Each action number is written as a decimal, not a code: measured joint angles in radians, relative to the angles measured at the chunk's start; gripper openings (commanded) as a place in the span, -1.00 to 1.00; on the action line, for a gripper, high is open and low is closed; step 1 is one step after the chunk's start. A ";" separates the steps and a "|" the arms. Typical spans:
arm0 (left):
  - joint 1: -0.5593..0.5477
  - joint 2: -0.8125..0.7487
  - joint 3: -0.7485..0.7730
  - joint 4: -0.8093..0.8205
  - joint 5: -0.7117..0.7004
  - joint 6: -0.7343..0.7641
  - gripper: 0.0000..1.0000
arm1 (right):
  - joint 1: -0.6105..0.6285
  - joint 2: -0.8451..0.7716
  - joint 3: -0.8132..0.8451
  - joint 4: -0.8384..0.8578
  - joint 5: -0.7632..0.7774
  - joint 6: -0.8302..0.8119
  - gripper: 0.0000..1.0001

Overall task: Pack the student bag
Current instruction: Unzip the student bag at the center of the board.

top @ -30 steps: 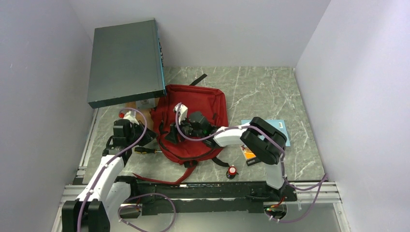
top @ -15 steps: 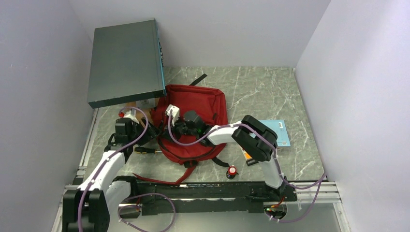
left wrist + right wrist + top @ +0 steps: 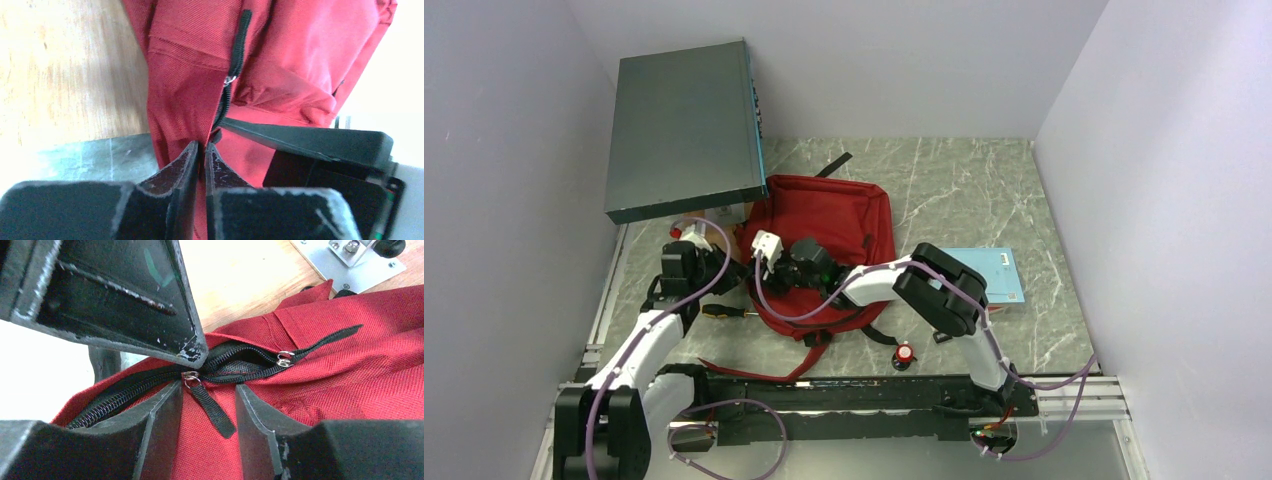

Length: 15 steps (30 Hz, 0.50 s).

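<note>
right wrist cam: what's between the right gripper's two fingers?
The black zipper pull tab of the student bag lies in the gap of the open right gripper, touching neither finger. The right wrist view shows it.

I count one student bag (image 3: 849, 212), two zip pulls (image 3: 216, 413) on it, one dark flat case (image 3: 684, 125) far left, one screwdriver (image 3: 722, 311) left, one blue card (image 3: 1006, 274) right, one small red-capped thing (image 3: 905, 353) near, two arms, left arm (image 3: 639, 352), right arm (image 3: 939, 292).

Top view: high above the near edge, looking down over the whole table (image 3: 984, 190). Wrist views: close, both facing the zip (image 3: 150, 377) of the backpack (image 3: 844, 210).
</note>
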 measured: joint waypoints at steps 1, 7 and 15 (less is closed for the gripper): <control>0.000 -0.010 0.000 0.003 0.003 0.000 -0.79 | -0.002 0.000 0.000 0.000 -0.003 -0.009 -0.06; 0.002 -0.065 -0.034 0.064 0.039 0.000 -0.97 | -0.002 0.001 -0.002 0.015 -0.011 -0.057 -0.66; 0.003 -0.073 -0.047 0.085 0.031 -0.011 -0.21 | 0.004 -0.002 -0.012 0.013 0.006 -0.076 -1.00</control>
